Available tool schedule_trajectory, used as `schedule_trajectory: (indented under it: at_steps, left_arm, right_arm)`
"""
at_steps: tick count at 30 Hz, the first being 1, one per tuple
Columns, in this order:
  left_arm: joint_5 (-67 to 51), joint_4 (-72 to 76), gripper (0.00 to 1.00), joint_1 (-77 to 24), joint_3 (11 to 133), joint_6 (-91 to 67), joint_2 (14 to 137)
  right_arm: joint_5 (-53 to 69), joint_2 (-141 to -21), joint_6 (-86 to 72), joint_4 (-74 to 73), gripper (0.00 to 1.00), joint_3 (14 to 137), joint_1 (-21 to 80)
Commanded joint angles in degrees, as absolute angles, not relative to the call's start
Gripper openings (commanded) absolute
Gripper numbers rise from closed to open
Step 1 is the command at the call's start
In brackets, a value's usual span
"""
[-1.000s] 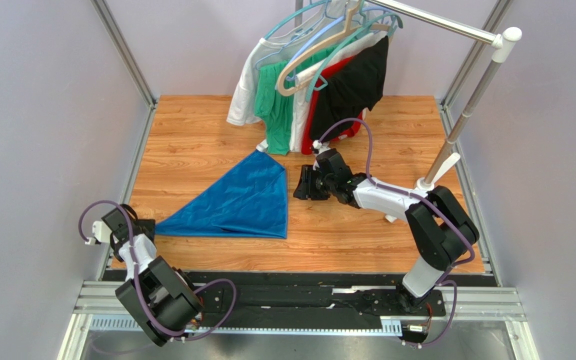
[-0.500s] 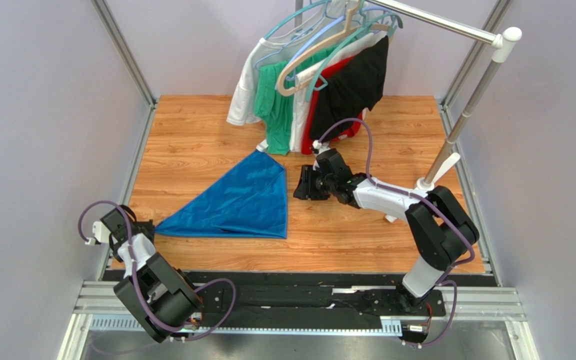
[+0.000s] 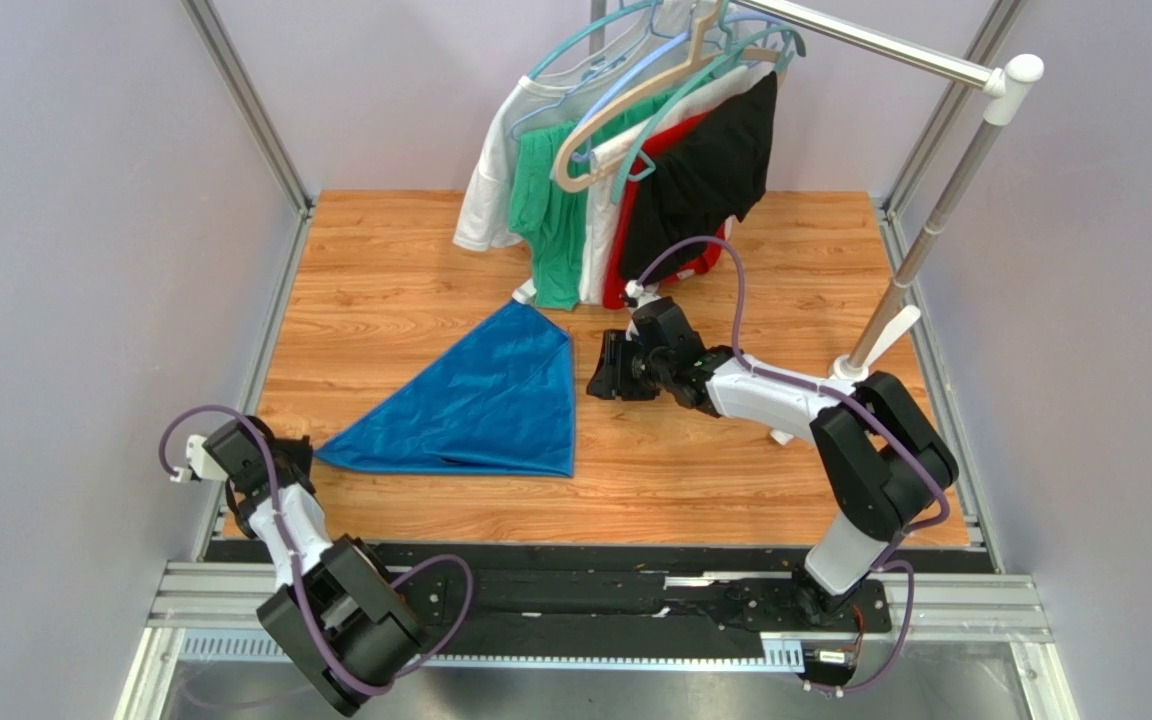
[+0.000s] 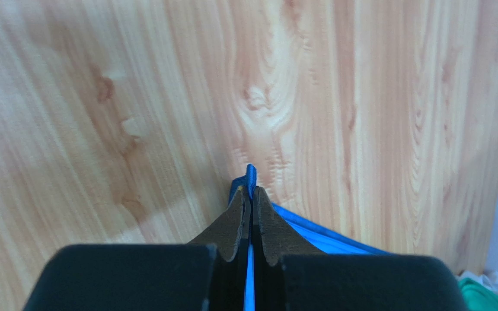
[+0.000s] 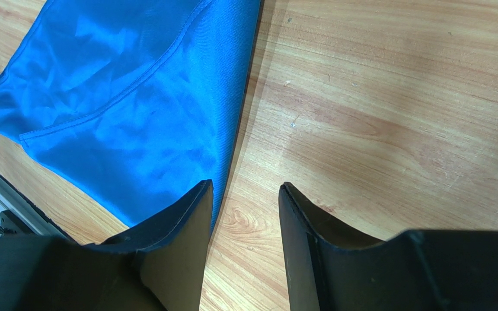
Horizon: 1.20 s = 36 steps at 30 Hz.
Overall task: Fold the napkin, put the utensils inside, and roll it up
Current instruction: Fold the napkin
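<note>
The royal-blue napkin (image 3: 477, 402) lies on the wooden table, folded into a triangle with its long point toward the left. My left gripper (image 3: 301, 453) is shut on that left corner; in the left wrist view a blue tip (image 4: 251, 175) sticks out past the closed fingertips (image 4: 240, 210). My right gripper (image 3: 602, 366) is open and empty just right of the napkin's right edge (image 5: 167, 103), low over the table. No utensils show in any view.
A rack at the back (image 3: 898, 57) holds hangers with white, green, red and black garments (image 3: 612, 165). Its slanted pole and foot (image 3: 875, 338) stand at the right. A metal rail (image 3: 597, 593) runs along the near edge.
My left gripper has closed on the napkin's corner and risen slightly. The right arm has not moved.
</note>
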<state>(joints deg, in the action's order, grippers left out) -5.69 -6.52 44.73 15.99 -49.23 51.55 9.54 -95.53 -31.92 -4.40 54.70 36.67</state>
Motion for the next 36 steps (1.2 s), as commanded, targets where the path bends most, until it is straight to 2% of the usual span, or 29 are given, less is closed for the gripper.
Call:
schedule_trajectory:
  at_steps: [1,10,15,21,31,36]
  left_arm:
    - [-10.45,-0.98,0.00,45.18,14.59,-46.85,47.47]
    - [-14.68,2.72,0.00,39.30,15.64,-45.18,43.95]
    - [-15.12,3.16,0.00,36.04,16.26,-44.47,42.63]
    - [-15.64,6.85,0.00,25.78,17.84,-42.72,46.05]
    - [-17.84,11.86,0.00,11.97,20.91,-39.56,49.83]
    - [-15.39,11.69,0.00,4.85,22.58,-37.45,50.10]
  right_arm:
    - [10.02,-96.50,-32.43,-1.41,0.45,56.95,36.39]
    - [13.18,-96.24,-32.26,2.90,0.45,56.08,37.17]
    - [11.95,-95.01,-29.28,3.60,0.45,55.90,42.00]
    - [11.78,-97.03,-29.26,5.62,0.45,56.08,46.58]
    - [9.58,-97.12,-31.55,8.09,0.44,53.35,47.02]
    - [6.34,-95.89,-31.73,6.77,0.44,52.03,46.85]
